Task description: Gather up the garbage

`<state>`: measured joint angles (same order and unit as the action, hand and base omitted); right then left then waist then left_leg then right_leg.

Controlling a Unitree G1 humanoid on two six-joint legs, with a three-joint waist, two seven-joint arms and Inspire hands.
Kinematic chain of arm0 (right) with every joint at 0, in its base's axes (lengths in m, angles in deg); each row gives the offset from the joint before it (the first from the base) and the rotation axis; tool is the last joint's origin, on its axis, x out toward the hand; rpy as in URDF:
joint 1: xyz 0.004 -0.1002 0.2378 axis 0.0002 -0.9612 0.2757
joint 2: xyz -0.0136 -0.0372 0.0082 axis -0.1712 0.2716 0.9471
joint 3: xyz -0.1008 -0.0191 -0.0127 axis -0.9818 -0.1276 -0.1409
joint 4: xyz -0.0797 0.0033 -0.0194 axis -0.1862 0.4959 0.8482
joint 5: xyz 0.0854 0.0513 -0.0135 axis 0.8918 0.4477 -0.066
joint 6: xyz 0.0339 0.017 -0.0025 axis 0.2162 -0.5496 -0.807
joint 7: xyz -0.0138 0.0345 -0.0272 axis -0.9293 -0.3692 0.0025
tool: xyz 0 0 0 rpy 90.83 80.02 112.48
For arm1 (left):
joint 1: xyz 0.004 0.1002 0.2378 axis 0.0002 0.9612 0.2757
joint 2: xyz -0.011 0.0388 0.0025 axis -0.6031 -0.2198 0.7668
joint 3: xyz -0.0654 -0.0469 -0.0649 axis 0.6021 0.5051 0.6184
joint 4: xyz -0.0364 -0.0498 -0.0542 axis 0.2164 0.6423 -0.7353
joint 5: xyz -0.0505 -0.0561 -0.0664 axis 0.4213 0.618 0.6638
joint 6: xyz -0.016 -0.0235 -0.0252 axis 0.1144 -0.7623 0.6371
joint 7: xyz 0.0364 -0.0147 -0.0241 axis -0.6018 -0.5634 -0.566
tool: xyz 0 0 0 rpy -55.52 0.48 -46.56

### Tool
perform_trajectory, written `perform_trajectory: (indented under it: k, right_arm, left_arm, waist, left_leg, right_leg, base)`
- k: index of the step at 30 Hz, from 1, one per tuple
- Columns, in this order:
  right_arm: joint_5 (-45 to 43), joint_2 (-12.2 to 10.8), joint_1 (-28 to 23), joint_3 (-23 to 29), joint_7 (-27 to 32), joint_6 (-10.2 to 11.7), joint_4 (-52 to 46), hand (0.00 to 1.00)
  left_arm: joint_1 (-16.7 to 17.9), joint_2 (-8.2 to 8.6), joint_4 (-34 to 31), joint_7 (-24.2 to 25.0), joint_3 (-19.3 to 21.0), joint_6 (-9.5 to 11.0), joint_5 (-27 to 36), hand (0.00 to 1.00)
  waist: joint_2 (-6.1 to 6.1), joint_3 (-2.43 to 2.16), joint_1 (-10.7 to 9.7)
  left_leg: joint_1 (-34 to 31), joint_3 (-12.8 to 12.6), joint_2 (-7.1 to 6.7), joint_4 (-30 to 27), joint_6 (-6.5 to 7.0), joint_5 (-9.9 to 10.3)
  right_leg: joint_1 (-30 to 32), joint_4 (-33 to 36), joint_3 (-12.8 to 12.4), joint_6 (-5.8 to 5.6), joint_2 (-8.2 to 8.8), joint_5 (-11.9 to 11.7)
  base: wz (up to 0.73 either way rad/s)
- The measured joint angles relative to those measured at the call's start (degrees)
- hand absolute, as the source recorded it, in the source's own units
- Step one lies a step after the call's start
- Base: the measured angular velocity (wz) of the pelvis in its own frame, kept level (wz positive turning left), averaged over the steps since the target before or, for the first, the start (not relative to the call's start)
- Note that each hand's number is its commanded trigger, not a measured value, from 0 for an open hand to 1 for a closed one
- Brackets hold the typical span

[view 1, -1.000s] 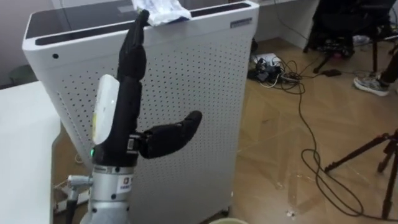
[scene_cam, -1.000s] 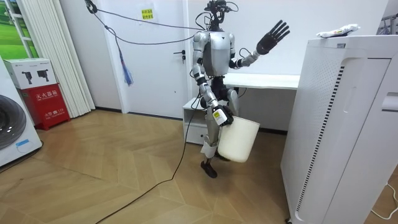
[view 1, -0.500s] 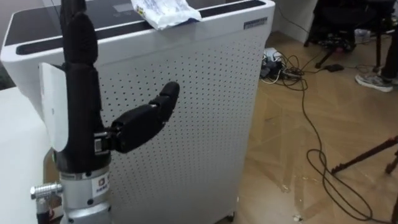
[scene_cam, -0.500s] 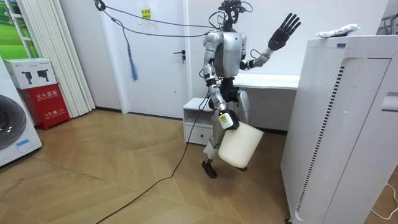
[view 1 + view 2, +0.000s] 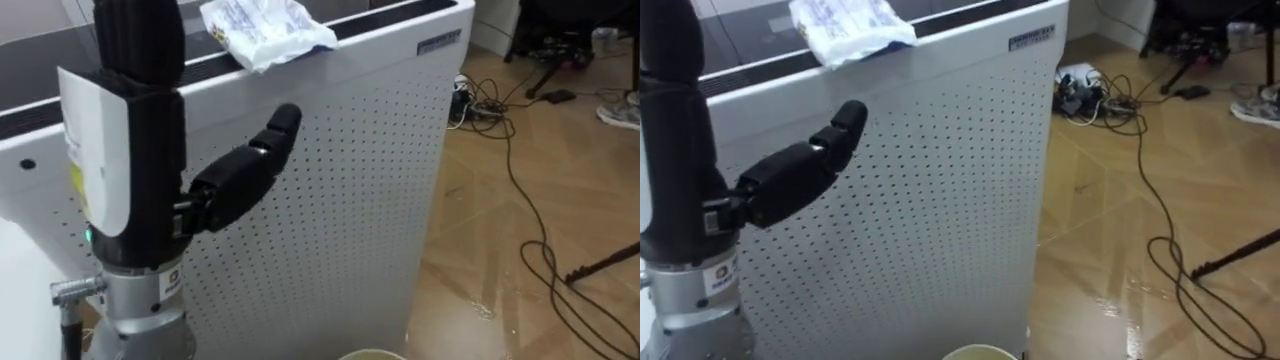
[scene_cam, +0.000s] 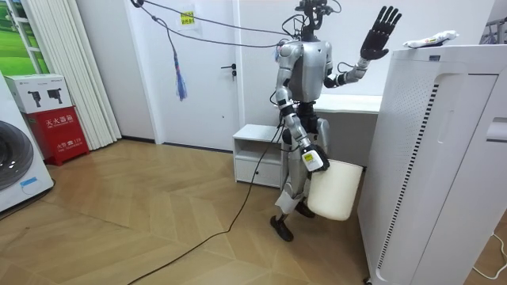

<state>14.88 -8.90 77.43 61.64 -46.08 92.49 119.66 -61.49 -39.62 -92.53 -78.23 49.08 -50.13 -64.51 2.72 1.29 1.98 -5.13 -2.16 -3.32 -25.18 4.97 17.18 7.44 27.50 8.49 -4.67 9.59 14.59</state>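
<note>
Approach: closer than a moment ago, now right beside the white perforated unit (image 5: 350, 190).
Garbage: crumpled wrapper (image 5: 265, 28) on the unit's top, untouched.
Left hand (image 5: 150, 130): raised, spread wide, empty, nearer the wrapper yet short of it.
Right hand (image 6: 314, 158): low at the white bucket (image 6: 333, 190), holding it.
Meaning: probably within reach for the pick.

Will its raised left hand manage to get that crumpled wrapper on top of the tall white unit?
Probably yes. The left hand is up at about the height of the wrapper, fingers straight, and nothing stands between them above the white unit. It must reach further, though.
</note>
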Motion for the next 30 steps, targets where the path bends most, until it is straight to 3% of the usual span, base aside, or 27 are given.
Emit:
perform_trajectory:
  k: [6, 13, 15, 21, 27, 30]
  right_arm:
    - [-2.2, -0.1, 2.1, -0.2, -1.6, 0.0, -0.1, 1.00]
    - [-2.2, -0.1, 2.1, -0.2, -2.3, 0.0, -2.0, 1.00]
    - [-2.2, 0.1, 2.1, -0.2, -2.9, 0.0, -3.4, 1.00]
    - [-2.2, 0.5, 1.5, -0.2, -3.7, 0.0, -3.6, 1.00]
    - [-2.2, 1.4, 1.3, -0.2, -3.9, 0.0, -4.1, 1.00]
    - [-2.6, 2.0, 0.8, -0.2, -3.6, -0.5, -5.4, 1.00]
  left_arm:
    - [0.0, -0.53, -0.1, 2.2, -0.5, -2.4, -0.1, 0.00]
    - [0.0, -1.08, -1.8, 4.3, -1.0, -4.7, -2.5, 0.00]
    - [0.0, -2.76, -1.9, 5.8, -1.7, -5.4, -4.0, 0.00]
    - [0.0, -5.27, -1.9, 7.7, -1.8, -7.0, -7.8, 0.00]
    - [0.0, -7.05, -1.9, 7.7, -1.6, -9.5, -10.5, 0.00]
    - [0.1, -7.50, -2.0, 7.6, -1.6, -9.7, -11.3, 0.00]
  waist:
    - [0.01, -0.33, 0.1]
    - [-0.08, -0.49, -0.1]
    - [-0.06, -0.51, -0.2]
    - [0.39, -0.91, -0.4]
    - [0.44, -0.98, -0.2]
    - [0.45, -0.99, 0.1]
  left_leg:
    - [2.9, 0.1, 1.88, 4.1, -1.35, -0.8]
    - [4.7, -0.2, 2.62, 6.5, -1.82, -1.1]
    - [5.7, -0.2, 2.60, 7.9, -2.16, -1.3]
    - [7.9, 0.0, 2.61, 9.8, -2.39, -1.5]
    - [8.0, 0.6, 2.65, 9.9, -2.78, -1.8]
    - [8.8, 0.7, 2.68, 10.2, -2.89, -1.8]
  right_leg:
    - [-3.6, -5.8, 0.2, 0.98, -2.66, -1.2]
    - [-5.6, -9.0, 0.2, 1.25, -3.67, -2.0]
    - [-6.3, -9.9, 0.2, 1.25, -3.74, -2.0]
    - [-8.7, -12.0, 0.8, 1.18, -3.93, -2.0]
    - [-10.1, -14.0, 1.2, 1.27, -4.20, -2.3]
    - [-11.1, -14.9, 1.1, 1.27, -4.35, -2.3]
  base:
    - [-0.06]
    - [-0.05]
    - [-0.02]
    - [0.02]
    - [0.05]
    - [0.02]
